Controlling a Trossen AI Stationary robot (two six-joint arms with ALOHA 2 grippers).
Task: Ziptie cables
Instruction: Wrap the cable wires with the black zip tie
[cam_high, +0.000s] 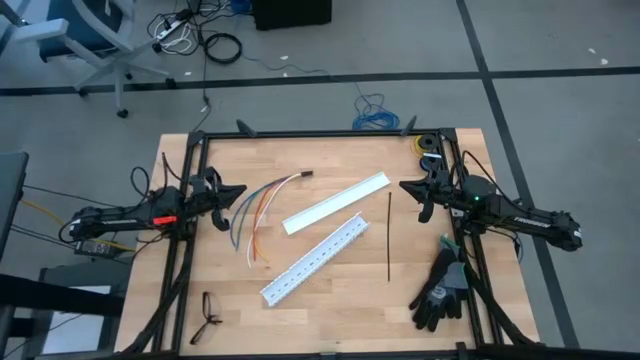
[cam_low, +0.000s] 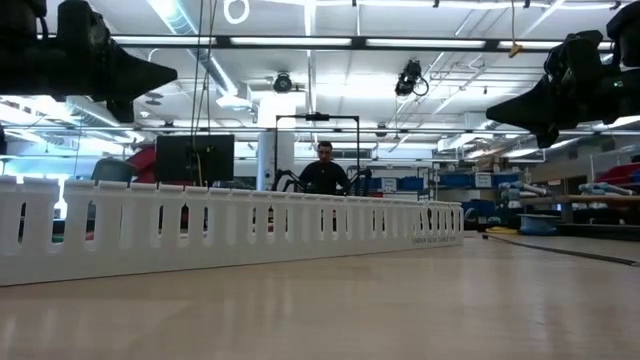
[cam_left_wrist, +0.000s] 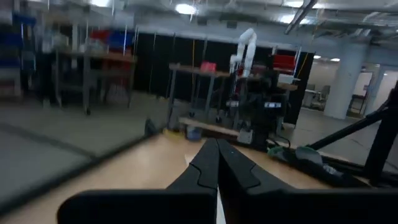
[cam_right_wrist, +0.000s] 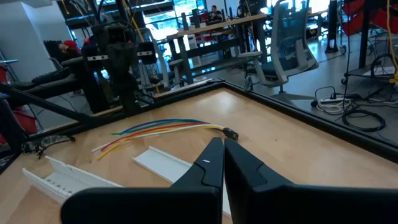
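Right arm parked at the table edge, left arm already moving, nothing picked up yet. Left gripper (cam_high: 240, 190) hangs over the left side w/ fingers pressed together, empty; right gripper (cam_high: 405, 187) same on the right side, tips together, holding nothing. So the job hasn't really begun, I'd say.

The cables (cam_high: 262, 205) lie fanned out on the wood just beside the left gripper, loose ends spread toward the left arm, small dark connector (cam_high: 305, 175) at the far end nearer the table's back edge. The ziptie (cam_high: 389, 237) lies straight on the wood right of center, between the right gripper and the two white duct pieces (cam_high: 336, 203), not touching either as far as I can tell.

What could go wrong, imo:
- Ziptie is v. thin and flat on the table. Fingers coming down may just push it along or pinch wood instead, esp. if they come in shut.
- Wires are splayed, not bundled. Grab off-center and only a few come up; the rest slip out, so the tie would close round part of them.
- Duct pieces sit between cables and ziptie; a low pass across could knock them into the wires.
- Black gloves (cam_high: 442, 290) by the right arm could snag a low swing.
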